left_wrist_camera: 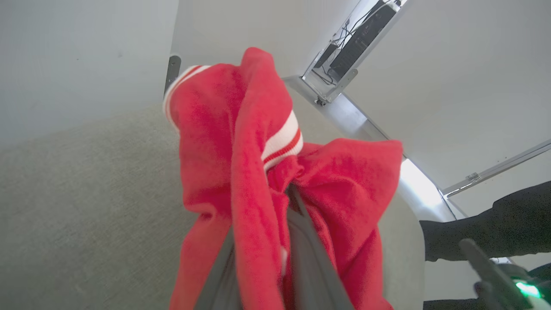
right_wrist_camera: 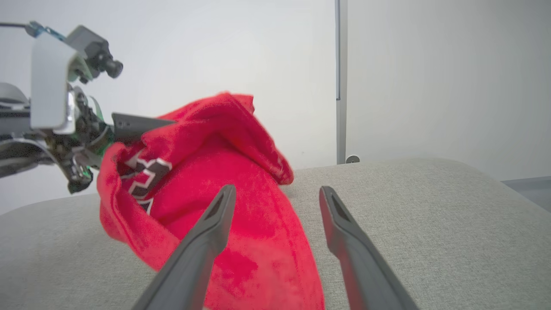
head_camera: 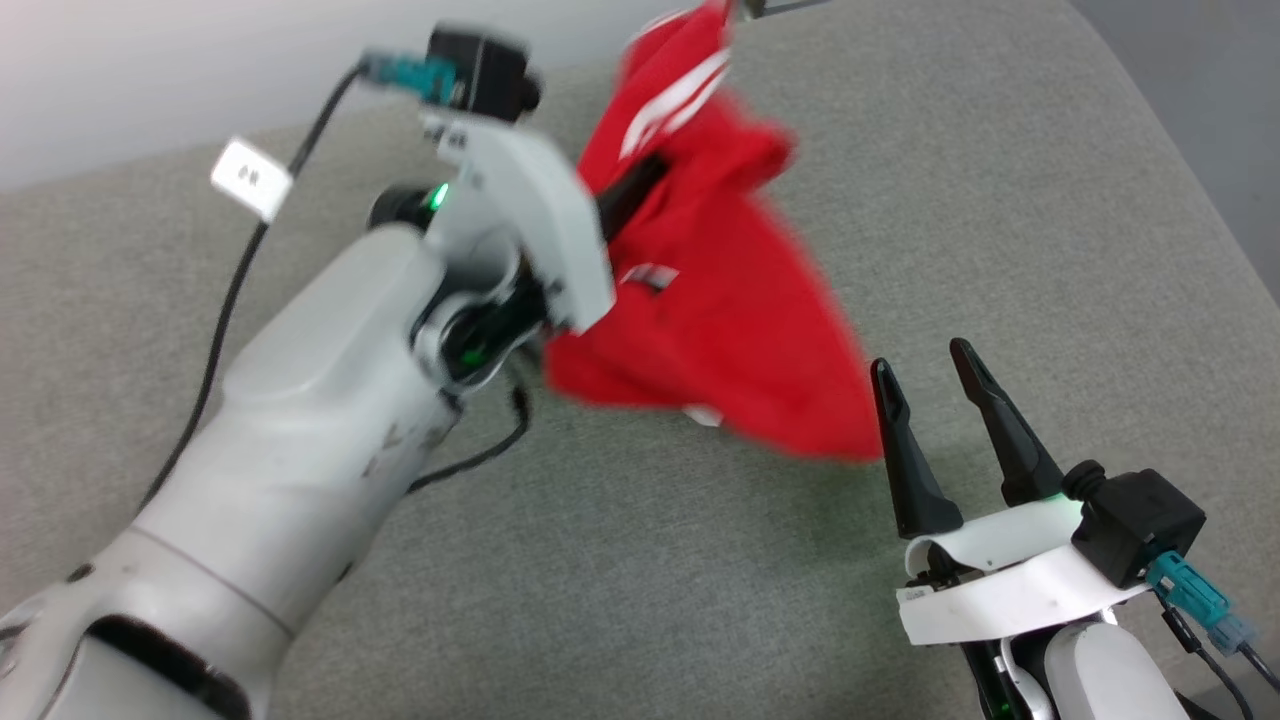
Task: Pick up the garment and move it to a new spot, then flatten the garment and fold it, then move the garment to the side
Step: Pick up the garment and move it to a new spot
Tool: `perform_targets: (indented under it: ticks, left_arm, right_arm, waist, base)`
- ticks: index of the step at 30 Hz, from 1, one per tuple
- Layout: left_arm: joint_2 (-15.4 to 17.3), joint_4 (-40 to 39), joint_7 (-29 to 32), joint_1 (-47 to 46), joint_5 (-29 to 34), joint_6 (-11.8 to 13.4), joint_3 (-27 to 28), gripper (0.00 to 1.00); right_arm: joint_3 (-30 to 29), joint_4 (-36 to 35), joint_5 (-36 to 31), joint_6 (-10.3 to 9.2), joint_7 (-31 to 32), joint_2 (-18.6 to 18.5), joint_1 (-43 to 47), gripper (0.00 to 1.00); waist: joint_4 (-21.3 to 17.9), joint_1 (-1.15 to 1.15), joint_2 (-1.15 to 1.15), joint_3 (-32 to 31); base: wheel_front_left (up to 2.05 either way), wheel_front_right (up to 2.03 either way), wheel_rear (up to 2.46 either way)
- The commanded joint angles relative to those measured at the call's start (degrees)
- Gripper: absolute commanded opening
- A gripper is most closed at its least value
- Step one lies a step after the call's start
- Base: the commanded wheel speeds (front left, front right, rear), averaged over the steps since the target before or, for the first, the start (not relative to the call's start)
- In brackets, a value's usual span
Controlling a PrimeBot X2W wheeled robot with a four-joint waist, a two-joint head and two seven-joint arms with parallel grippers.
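Above grey cushion [head_camera: 640, 560]: garment [head_camera: 720, 300], red, bunched, hanging from left gripper [head_camera: 635, 195], whose fingers are pinched onto a fold in its upper part. Lower folds sag toward the cushion; contact uncertain.

Right gripper [head_camera: 925, 370]: fingers spread wide, empty, just beside the lower edge of the cloth.

Step judged: carrying to a new spot.

Handling advice: lift until the trailing cloth clears the cushion, travel smoothly, lay it down lower edge first so it spreads.

Orientation: long axis runs from striped sleeve at the far end down to the edge nearest the right gripper. Lettering partly folded inward.
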Motion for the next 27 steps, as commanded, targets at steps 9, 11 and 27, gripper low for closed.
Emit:
perform_targets:
  ticks: [9,11,27]
  left_arm:
    - [4.32,12.53,-0.04,2.43,3.08,0.03,-7.33,0.0]
    - [4.73,14.45,0.32,2.16,3.86,0.04,-8.78,0.0]
    - [3.6,19.41,-1.42,-1.7,5.98,0.09,-17.19,1.0]
  right_arm:
    - [0.11,-1.35,0.74,-0.07,-0.04,0.17,-0.98,1.0]
    - [0.04,-1.43,0.63,-0.07,-0.05,0.17,-0.88,1.0]
    - [-0.73,-1.21,0.04,-0.07,-0.05,0.17,-0.09,1.0]
  waist:
    - [-1.31,0.0,0.0,1.86]
    - [-1.29,0.0,0.0,2.0]
    - [0.42,0.0,0.0,0.43]
  base:
    - [0.0,0.0,0.0]
    - [0.0,0.0,0.0]
    - [0.0,0.0,0.0]
